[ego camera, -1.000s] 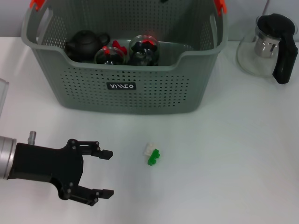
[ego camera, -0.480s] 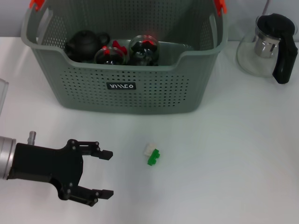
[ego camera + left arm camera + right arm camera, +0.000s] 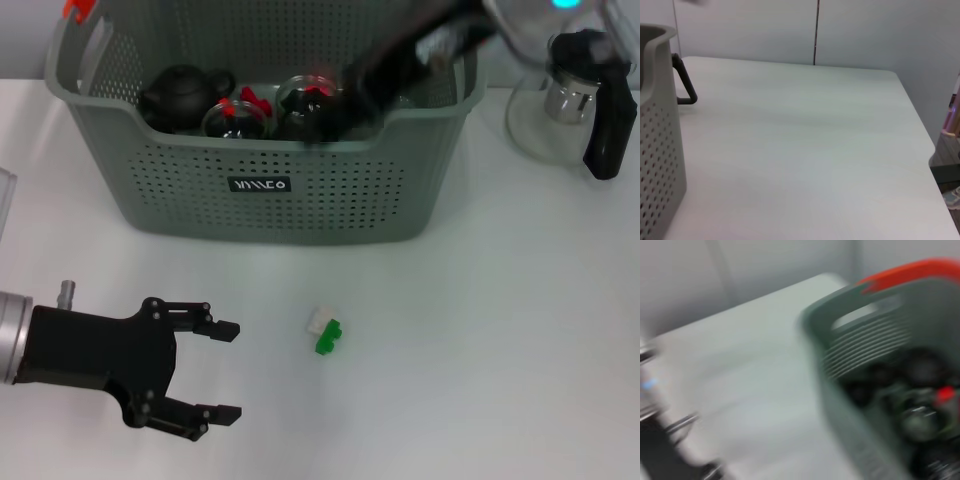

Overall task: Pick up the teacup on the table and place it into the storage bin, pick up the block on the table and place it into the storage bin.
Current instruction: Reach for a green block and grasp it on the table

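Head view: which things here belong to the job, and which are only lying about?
Job: storage bin, green and white block, open left gripper, right arm's gripper blurred over the bin.
Lying about: glass kettle, black teapot in the bin.

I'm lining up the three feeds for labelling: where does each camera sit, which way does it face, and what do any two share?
Head view: on the robot's head, looking down at the table; shows the open left end effector near the block and the blurred right arm over the storage bin.
Left wrist view: low on the left arm, looking across the tabletop; no part of the robot shows.
Right wrist view: above the bin, looking down into it; no own fingers show.
Shared: all three show the storage bin.
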Available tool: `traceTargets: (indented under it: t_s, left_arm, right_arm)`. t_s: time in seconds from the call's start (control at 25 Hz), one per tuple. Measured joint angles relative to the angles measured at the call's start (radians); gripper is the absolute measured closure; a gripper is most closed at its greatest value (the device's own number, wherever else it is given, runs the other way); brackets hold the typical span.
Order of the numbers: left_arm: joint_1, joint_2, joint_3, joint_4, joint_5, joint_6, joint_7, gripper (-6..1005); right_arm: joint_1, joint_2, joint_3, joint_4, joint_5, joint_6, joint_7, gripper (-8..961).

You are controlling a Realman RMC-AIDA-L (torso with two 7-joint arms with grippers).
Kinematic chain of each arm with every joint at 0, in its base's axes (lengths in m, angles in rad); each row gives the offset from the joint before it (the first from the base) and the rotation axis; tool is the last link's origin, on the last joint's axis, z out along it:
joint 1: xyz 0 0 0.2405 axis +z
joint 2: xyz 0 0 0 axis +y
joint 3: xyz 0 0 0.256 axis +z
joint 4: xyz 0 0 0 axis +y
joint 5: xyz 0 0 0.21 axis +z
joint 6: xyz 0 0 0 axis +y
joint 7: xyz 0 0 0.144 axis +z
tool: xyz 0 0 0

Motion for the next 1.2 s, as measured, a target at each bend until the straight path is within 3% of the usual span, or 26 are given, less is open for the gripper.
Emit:
traceTargets:
  t_s: [0.16, 0.36, 0.84, 1.2]
  left_arm:
    - [0.0, 0.0, 0.0, 0.001, 0.0, 0.0, 0.0, 140]
    - [0.0, 0.0, 0.0, 0.001, 0.0, -0.001, 0.001, 140]
    - [0.0, 0.0, 0.0, 0.001, 0.0, 0.001, 0.009, 140]
    - [0.001, -0.002, 0.0, -0.001, 0.0, 0.0, 0.01, 140]
  right_arm:
    - [-0.039, 0.001, -0.077, -0.057, 0.049, -0.121, 0.06, 35]
    - [-0.058, 0.003, -0.211, 0.001, 0.019, -0.122, 0.146, 38]
    - [0.023, 0.011, -0.522, 0.388, 0.005, 0.199, 0.217, 38]
    - [0.04, 0.018, -0.642, 0.499, 0.008, 0.352, 0.265, 37]
